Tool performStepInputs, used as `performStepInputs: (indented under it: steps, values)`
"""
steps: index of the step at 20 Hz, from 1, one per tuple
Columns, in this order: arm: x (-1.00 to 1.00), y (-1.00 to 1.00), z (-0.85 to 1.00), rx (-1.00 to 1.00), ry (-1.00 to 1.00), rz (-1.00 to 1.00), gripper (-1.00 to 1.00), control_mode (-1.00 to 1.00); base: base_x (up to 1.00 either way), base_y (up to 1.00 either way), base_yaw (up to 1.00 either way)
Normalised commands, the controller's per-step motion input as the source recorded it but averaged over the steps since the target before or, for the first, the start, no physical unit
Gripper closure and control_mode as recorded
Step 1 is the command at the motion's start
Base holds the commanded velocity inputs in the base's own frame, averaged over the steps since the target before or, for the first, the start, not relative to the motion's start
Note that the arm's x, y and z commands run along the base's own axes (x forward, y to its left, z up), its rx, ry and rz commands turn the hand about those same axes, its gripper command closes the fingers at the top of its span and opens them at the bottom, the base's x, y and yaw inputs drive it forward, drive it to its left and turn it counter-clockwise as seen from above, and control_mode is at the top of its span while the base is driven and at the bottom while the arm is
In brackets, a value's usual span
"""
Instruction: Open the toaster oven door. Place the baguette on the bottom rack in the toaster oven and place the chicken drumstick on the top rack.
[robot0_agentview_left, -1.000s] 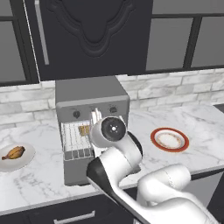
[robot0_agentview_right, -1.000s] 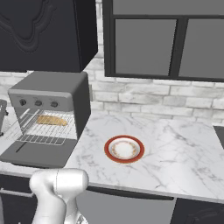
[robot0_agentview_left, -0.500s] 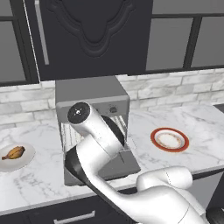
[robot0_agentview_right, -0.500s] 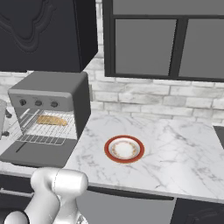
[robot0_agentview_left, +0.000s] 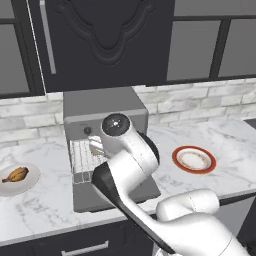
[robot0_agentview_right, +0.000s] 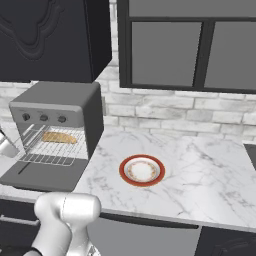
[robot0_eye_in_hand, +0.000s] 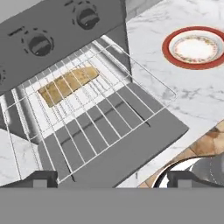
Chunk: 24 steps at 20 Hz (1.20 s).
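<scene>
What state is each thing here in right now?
toaster oven door: open, folded down flat.
baguette: lying on a rack inside the toaster oven.
chicken drumstick: on a white plate, left of the oven.
red-rimmed plate: bare, on the counter.
pincer: open, holding nothing.

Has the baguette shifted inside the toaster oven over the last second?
No. In the right base view the baguette lies at the same spot on the rack, below the toaster oven knobs, as before.
</scene>
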Motion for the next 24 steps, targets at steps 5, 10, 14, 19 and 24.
performStepInputs:
  steps: [5,10,14,19,24]
  values:
    - [0.17,-0.1,-0.23,-0.27,0.52,0.64,-1.0,-1.0,0.0,0.0,0.0]
    - [0.16,-0.04,-0.18,-0.1,0.15,0.6,-1.0,-1.0,0.0,0.0,0.0]
    - [0.02,0.0,0.0,-0.01,0.02,0.02,-1.0,-1.0,0.0,0.0,0.0]
    - [0.0,0.0,0.0,0.0,0.0,0.0,-1.0,-1.0,0.0,0.0,0.0]
    - [0.0,0.0,0.0,0.0,0.0,0.0,-1.0,-1.0,0.0,0.0,0.0]
